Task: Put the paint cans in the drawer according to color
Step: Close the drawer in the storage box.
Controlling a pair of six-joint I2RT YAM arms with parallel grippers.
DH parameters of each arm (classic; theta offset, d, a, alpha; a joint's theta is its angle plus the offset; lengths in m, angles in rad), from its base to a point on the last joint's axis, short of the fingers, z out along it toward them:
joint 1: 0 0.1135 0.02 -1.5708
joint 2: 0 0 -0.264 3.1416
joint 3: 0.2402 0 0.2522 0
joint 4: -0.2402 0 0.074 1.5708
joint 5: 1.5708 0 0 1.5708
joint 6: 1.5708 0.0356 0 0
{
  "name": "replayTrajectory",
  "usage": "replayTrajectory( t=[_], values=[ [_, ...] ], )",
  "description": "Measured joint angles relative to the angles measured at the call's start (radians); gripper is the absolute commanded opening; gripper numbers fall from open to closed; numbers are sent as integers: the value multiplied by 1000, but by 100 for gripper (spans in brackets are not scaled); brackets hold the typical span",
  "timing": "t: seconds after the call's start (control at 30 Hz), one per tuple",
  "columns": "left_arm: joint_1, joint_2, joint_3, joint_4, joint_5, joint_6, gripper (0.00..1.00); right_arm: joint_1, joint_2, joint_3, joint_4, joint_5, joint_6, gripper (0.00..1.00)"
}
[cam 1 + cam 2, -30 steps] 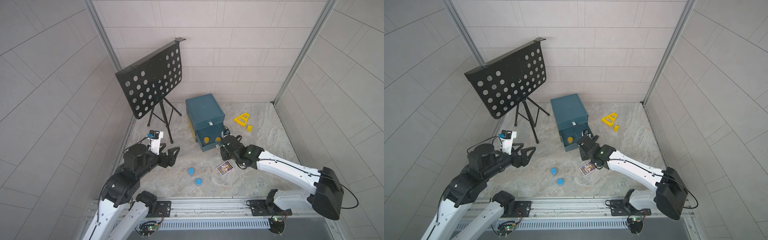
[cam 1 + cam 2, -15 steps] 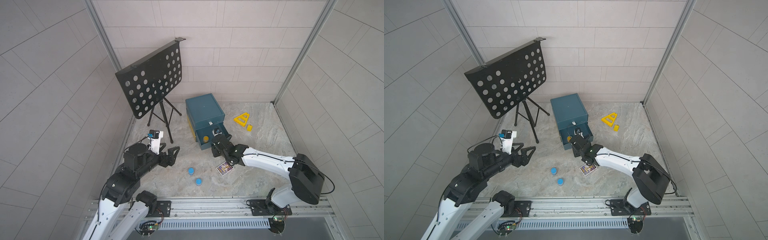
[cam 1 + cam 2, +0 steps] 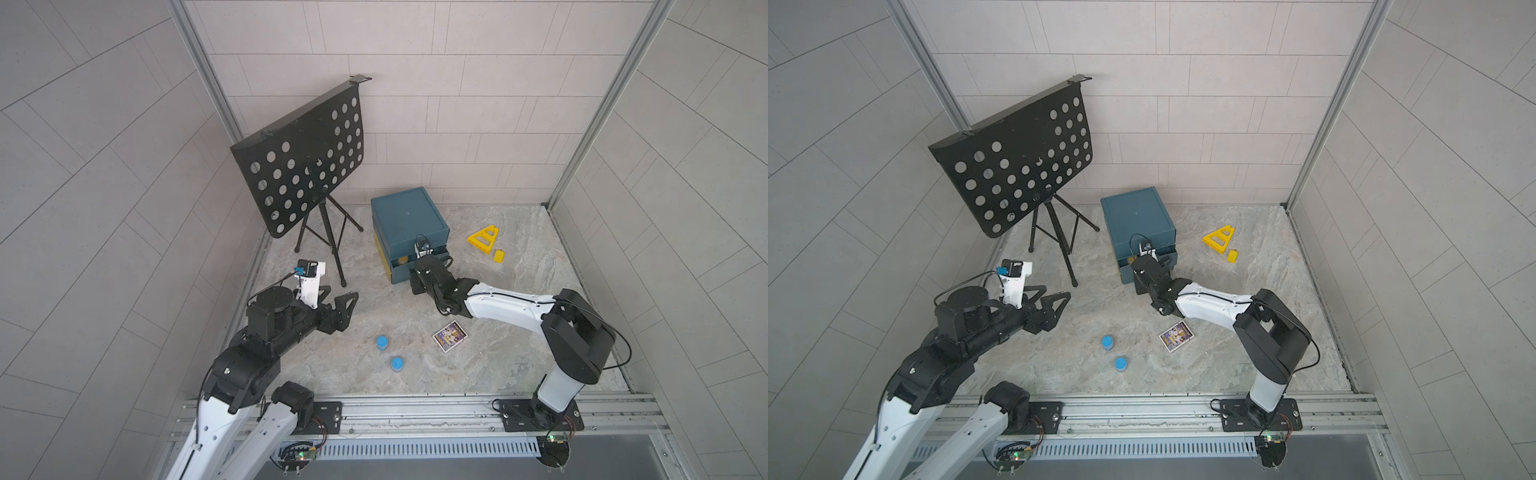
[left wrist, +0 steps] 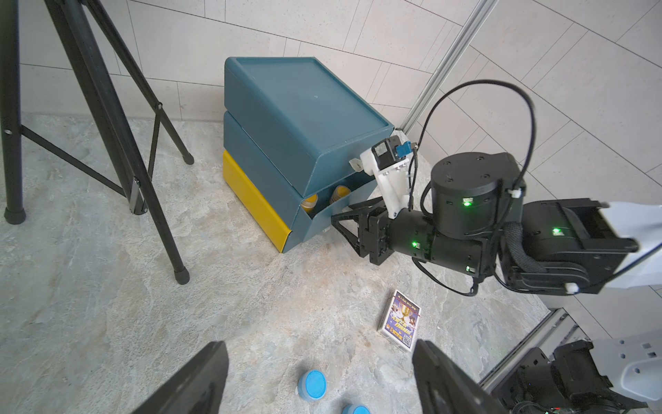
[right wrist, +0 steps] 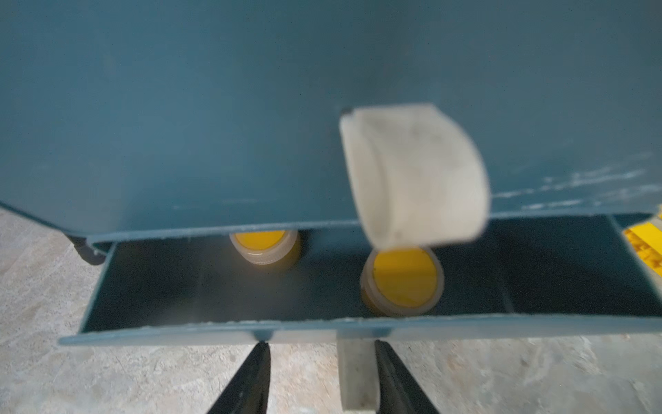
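Matt plastic drawer unit point(image 3: 407, 220) sits on rough stone-look floor point(image 3: 478, 374)

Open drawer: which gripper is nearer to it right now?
Right. The right gripper sits at the drawer's front wall, jaws either side of its handle. The left gripper hovers well apart from it, beside the stand's legs.

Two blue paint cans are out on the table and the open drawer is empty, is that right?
Not quite. The two blue paint cans are out on the table, but the open drawer is not empty: the right wrist view shows two orange-yellow-topped paint cans inside it.
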Motion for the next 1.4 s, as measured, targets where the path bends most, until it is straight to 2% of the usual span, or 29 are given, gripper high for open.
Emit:
replayTrajectory(
  t=[0.2, 0.4, 0.73, 0.97, 1.1, 1.2, 1.3, 1.4],
  values=[
    [3, 0, 0, 0, -2, 0, 88, -1, 21, 0, 64, -3, 13, 63],
    [12, 17, 0, -3, -34, 0, 89, -1, 23, 0, 111, -5, 27, 69],
    [14, 59, 0, -16, -76, 0, 90, -15, 63, -6, 211, -18, 71, 72],
    [14, 66, 0, -17, -66, 0, 90, -22, 39, -81, 253, -43, 100, 72],
    [16, 55, -2, -11, -8, 3, 89, -27, -51, -142, 217, -51, 134, 68],
    [19, 33, -16, 16, 74, 8, 88, -56, -152, -199, 211, -104, 197, 60],
    [19, 13, -22, 34, 142, 12, 86, -140, -190, -258, 255, -243, 294, 52],
    [20, 13, -23, 49, 186, 16, 83, -239, -148, -348, 373, -408, 428, 44]
  ],
)
